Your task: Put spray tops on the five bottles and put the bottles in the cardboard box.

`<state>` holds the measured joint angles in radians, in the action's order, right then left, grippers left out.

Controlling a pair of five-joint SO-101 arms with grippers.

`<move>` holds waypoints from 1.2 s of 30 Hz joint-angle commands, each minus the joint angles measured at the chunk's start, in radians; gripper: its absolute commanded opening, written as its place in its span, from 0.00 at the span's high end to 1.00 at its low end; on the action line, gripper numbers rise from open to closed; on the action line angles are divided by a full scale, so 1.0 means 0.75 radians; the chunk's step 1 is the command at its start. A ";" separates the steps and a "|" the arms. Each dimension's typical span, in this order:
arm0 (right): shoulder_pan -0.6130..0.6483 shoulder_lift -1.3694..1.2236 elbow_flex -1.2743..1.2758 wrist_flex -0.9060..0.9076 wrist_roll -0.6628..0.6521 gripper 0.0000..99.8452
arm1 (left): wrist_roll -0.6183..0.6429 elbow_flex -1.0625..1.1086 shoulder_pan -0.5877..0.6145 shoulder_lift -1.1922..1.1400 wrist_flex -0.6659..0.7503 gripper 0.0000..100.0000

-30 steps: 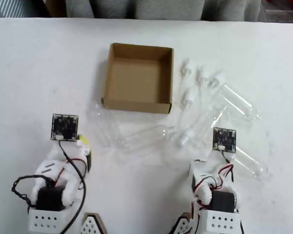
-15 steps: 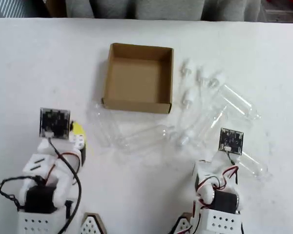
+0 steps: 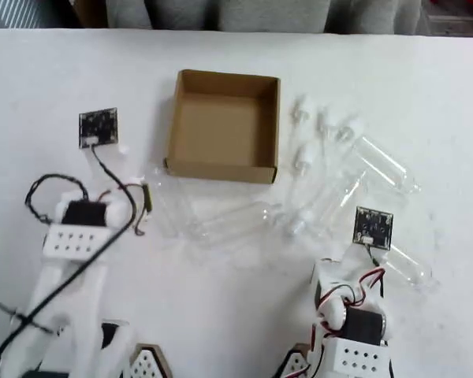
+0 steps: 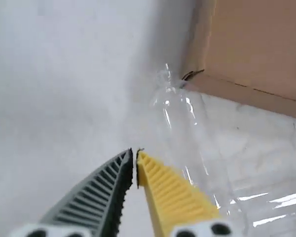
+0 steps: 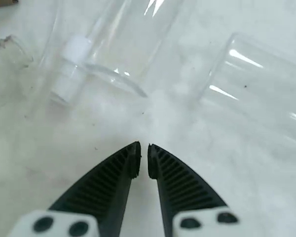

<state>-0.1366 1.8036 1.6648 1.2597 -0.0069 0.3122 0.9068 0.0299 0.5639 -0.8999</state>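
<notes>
The cardboard box (image 3: 225,126) stands open mid-table. Several clear bottles lie around it, such as one (image 3: 167,206) by its near left corner, one (image 3: 238,220) in front, and one (image 3: 400,264) at the right. White spray tops (image 3: 303,110) sit loose right of the box. My left gripper (image 4: 135,154) is shut and empty, its yellow finger (image 4: 167,195) alongside a clear bottle (image 4: 187,133) whose neck points at the box corner (image 4: 195,74). My right gripper (image 5: 140,150) is shut and empty over bare table, short of a bottle with a white top (image 5: 71,61) and another bottle (image 5: 259,94).
The left arm (image 3: 79,236) stretches out left of the box, its cables trailing. The right arm (image 3: 348,315) sits near the front edge. Open table lies at the far left and in front between the arms.
The left arm has stretched forward from the front edge toward the box's near left corner and the bottle there. The right arm shifted slightly right, then stayed still.
</notes>
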 commanded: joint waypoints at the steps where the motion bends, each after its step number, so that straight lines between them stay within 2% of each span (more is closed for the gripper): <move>1: -0.015 -0.007 -0.045 0.003 0.002 0.98 | 0.119 -0.090 -0.017 -0.136 0.049 0.88; 4: -0.024 -0.007 -0.061 -0.091 0.002 0.98 | 0.190 -0.086 0.017 -0.159 0.043 0.82; 10: -0.021 -0.007 -0.055 -0.429 -0.008 0.98 | 0.192 -0.055 0.279 -0.134 0.061 0.83; 14: -0.021 -0.007 -0.074 -0.551 -0.190 0.97 | 0.192 -0.004 0.330 -0.136 0.153 0.83; 19: -0.013 -0.021 -0.215 -0.441 -0.200 0.97 | 0.192 0.008 0.289 -0.136 0.213 0.82; 22: 0.075 -0.021 -0.235 -0.328 -0.205 0.97 | 0.192 0.004 0.249 -0.136 0.213 0.82; 26: 0.120 -0.009 -0.092 -0.373 -0.219 0.97 | 0.198 -0.070 0.157 -0.134 0.170 0.82; 29: 0.116 -0.009 -0.047 -0.412 -0.295 0.97 | 0.198 -0.129 0.062 -0.136 0.084 0.82; 31: 0.120 -0.009 -0.043 -0.410 -0.288 0.97 | 0.200 -0.149 -0.015 -0.136 0.039 0.79; 34: 0.122 -0.009 -0.041 -0.410 -0.293 0.97 | 0.293 -0.155 -0.083 -0.136 0.020 0.73; 36: 0.122 -0.009 -0.041 -0.410 -0.299 0.97 | 0.342 -0.162 -0.087 -0.138 0.031 0.72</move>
<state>-0.0491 1.7914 1.6418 0.9743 -0.2171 0.5148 0.8485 -0.0115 0.4488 -0.8738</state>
